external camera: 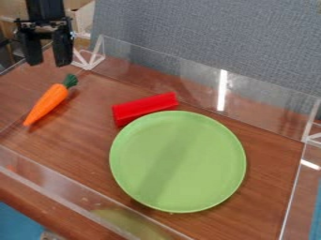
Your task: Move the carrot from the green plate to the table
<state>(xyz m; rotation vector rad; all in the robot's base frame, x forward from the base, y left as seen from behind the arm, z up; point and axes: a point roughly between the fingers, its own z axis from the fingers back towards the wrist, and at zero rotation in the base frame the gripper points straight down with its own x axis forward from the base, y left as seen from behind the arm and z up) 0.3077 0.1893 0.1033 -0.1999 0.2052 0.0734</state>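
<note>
The orange carrot [48, 101] with its dark green stub lies on the reddish-brown table [51, 150] at the left, well apart from the green plate [177, 160]. The plate is bare and sits right of centre. My black gripper [47, 56] hangs at the upper left, above and behind the carrot, pointing down. Its two fingers stand apart with nothing between them, so it is open.
A red rectangular block [145, 108] lies just behind the plate's far-left rim. Clear acrylic walls [226, 89] border the table at the back, right and front. A small clear stand [88, 56] sits at the back left near the gripper.
</note>
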